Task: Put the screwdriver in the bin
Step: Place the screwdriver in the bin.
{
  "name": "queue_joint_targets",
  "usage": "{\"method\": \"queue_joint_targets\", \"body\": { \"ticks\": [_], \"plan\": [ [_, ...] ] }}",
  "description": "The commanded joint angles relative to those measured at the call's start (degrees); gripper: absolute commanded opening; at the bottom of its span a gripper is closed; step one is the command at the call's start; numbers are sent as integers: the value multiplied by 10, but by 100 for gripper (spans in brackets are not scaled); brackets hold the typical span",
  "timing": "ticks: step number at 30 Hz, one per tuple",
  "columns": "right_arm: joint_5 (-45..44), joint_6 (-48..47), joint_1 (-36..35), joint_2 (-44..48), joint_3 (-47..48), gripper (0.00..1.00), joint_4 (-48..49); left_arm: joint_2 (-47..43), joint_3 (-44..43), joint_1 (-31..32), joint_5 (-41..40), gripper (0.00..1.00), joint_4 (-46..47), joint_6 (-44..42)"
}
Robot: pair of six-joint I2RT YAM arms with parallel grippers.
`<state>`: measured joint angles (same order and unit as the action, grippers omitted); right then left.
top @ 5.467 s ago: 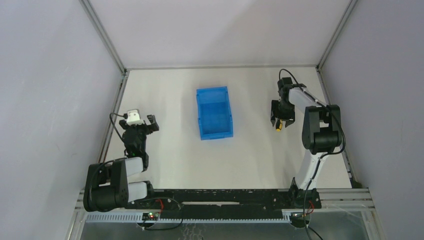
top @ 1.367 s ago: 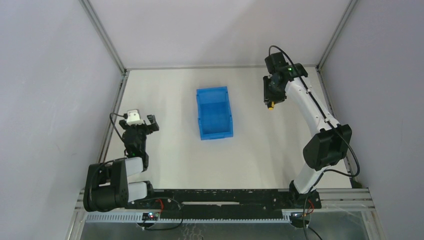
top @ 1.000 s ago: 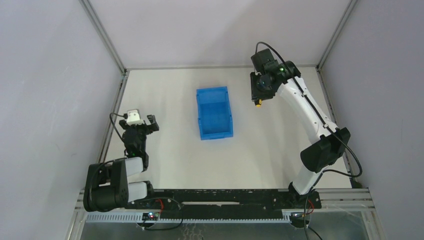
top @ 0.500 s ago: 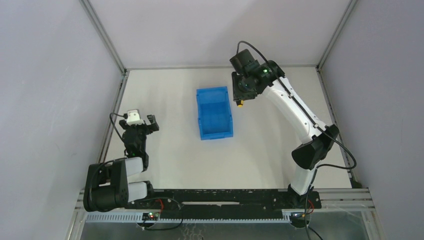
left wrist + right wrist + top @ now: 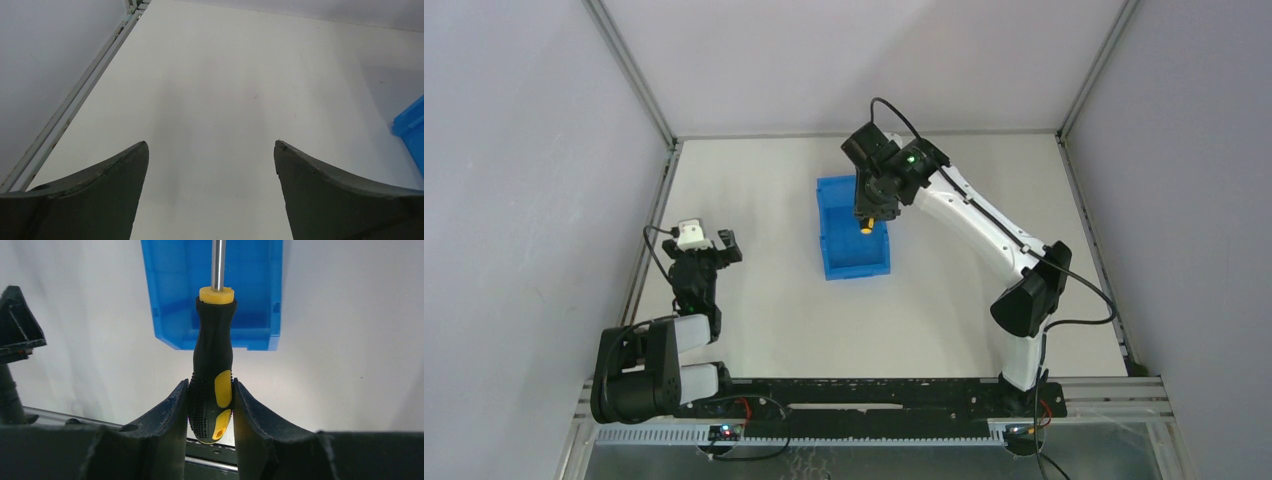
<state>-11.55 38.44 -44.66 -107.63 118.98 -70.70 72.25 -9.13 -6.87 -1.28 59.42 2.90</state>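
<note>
The blue bin point(image 5: 844, 245) sits in the middle of the table. It also shows in the right wrist view point(image 5: 170, 295), below the tool. My right gripper point(image 5: 867, 212) hangs over the bin's far half, shut on the screwdriver point(image 5: 865, 226). In the right wrist view my right gripper point(image 5: 210, 390) clamps the screwdriver point(image 5: 212, 360) by its black and yellow handle, with the metal shaft pointing away over the bin's inside. My left gripper point(image 5: 709, 245) rests at the table's left side. In the left wrist view it point(image 5: 210, 147) is open and empty.
A metal frame rail point(image 5: 652, 235) runs along the table's left edge close to the left gripper. The enclosure walls point(image 5: 524, 150) stand close on both sides and at the back. A corner of the bin point(image 5: 412, 130) shows at the right of the left wrist view.
My right arm has swung left with the screwdriver, from the table's right side to above the bin. The left arm has not moved.
</note>
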Motion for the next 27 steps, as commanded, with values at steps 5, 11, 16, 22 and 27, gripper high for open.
{"method": "queue_joint_targets", "body": {
  "ticks": [5, 11, 16, 22, 27],
  "plan": [
    [-2, 106, -20, -9, -23, 0, 60, -4, -6, 2, -1, 100, 32, -11],
    [-3, 134, -21, -29, -29, 0, 64, -4, -7, 3, -1, 100, 32, -11],
    [8, 156, -22, -39, -46, 0, 84, -4, -6, 3, -1, 100, 31, -11],
    [24, 171, -24, -56, -64, 0, 100, -4, -7, 2, -1, 100, 32, -11],
    [24, 176, -26, -64, -75, 0, 108, -4, -6, 2, -1, 100, 32, -12]
  ]
}}
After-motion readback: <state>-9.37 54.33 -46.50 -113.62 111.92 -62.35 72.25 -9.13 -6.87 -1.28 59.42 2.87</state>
